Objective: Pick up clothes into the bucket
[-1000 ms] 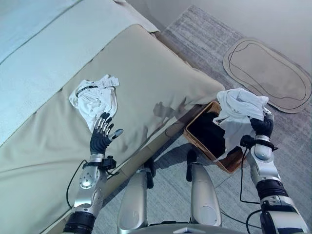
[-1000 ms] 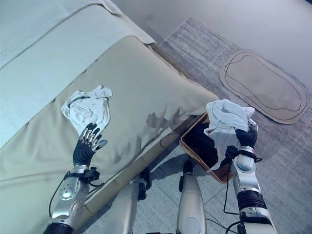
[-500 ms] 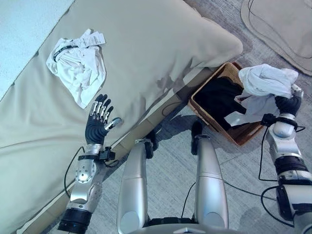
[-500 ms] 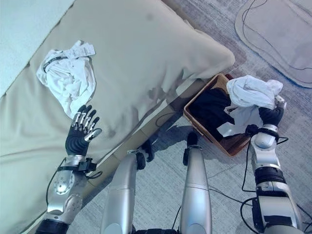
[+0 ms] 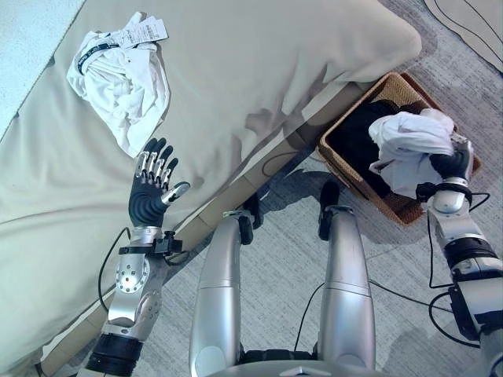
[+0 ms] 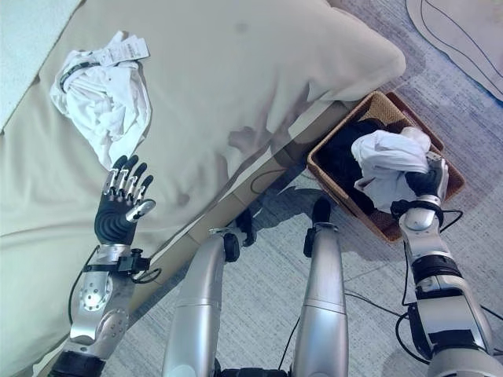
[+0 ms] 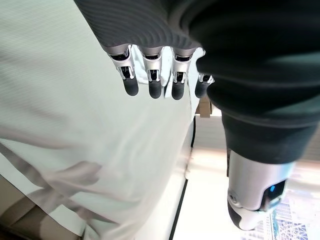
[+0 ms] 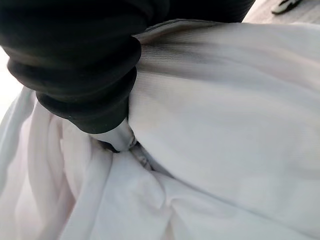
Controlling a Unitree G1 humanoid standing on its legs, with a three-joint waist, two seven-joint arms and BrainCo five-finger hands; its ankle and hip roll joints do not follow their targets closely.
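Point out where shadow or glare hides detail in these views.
Left eye view: shadow inside the woven brown basket swallows the dark clothes beneath the crumpled white garment; left wrist view: glare washes out the background past the left hand; right wrist view: evenly lit.

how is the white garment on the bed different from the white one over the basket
The white garment on the bed lies loose on the beige cover, untouched; the white garment over the basket is bunched in the right robot hand, above the wicker basket. The bed one shows tags and a dark collar band; the held one shows neither. The open left robot hand is near the bed garment, not touching it. Both are white and crumpled.
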